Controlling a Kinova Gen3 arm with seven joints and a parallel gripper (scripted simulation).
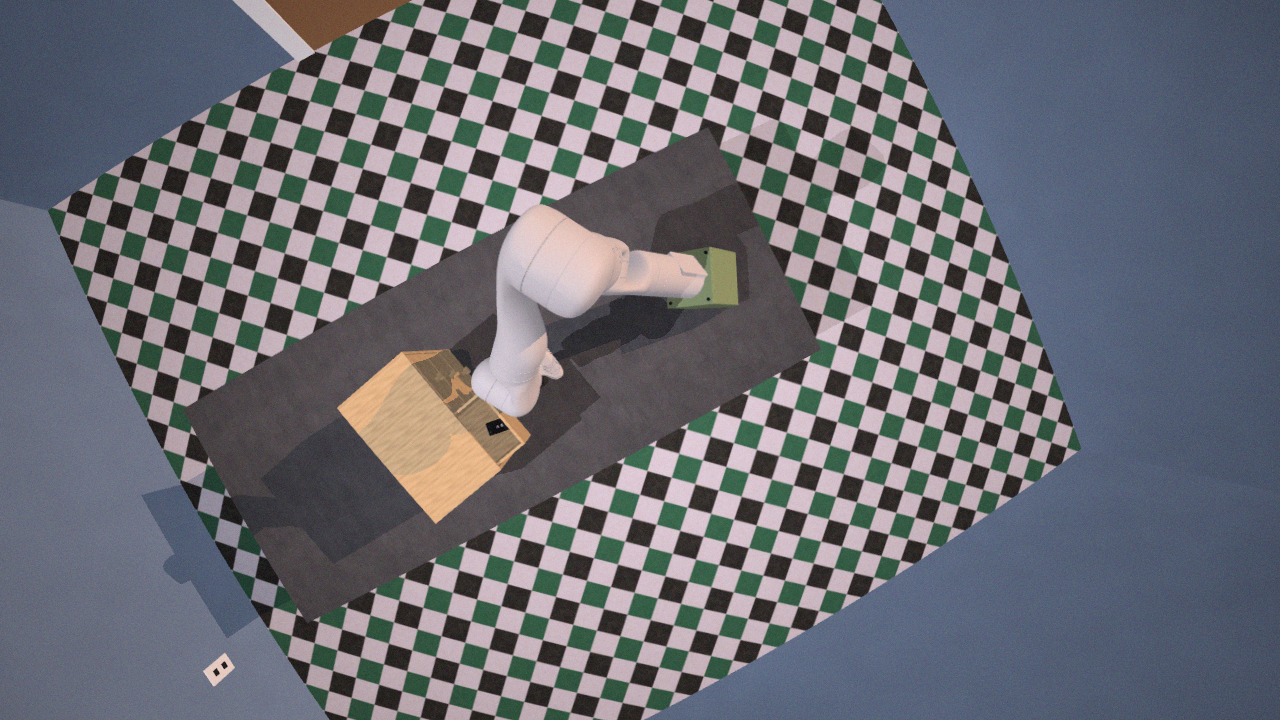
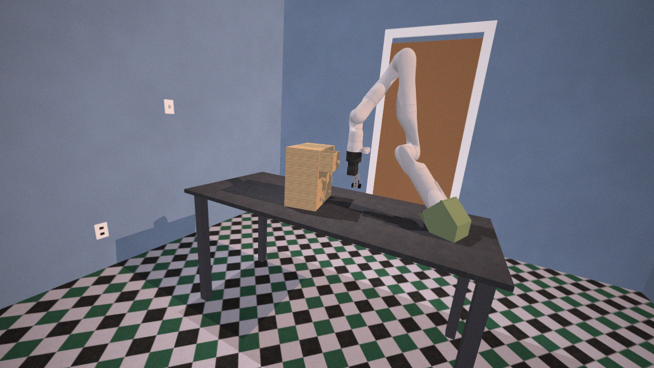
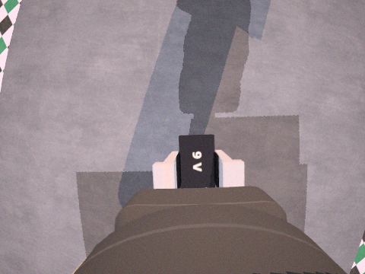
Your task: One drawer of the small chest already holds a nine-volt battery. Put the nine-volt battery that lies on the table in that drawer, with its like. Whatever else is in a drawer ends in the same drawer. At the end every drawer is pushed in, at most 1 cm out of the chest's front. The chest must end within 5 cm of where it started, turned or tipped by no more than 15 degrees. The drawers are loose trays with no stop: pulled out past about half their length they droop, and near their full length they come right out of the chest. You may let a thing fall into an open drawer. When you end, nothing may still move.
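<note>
My gripper [image 2: 356, 184] [image 3: 197, 164] is shut on a black nine-volt battery [image 3: 197, 146] marked "9V", held above the table, pointing down in front of the chest. In the top view the arm hides the gripper. The wooden chest [image 1: 402, 429] [image 2: 301, 178] stands upright. An upper drawer [image 1: 506, 444] [image 2: 329, 161] sticks out of its front, at the lower right end in the top view. Another black battery [image 1: 495, 427] lies in that drawer. The lower front is partly in shadow; I cannot tell its drawers' exact positions.
The arm's green base block [image 1: 723, 277] [image 2: 445, 222] is at the far end of the dark table [image 1: 769, 326] [image 2: 388, 242]. The arm's wrist hangs close beside the open drawer and partly over its edge in the top view.
</note>
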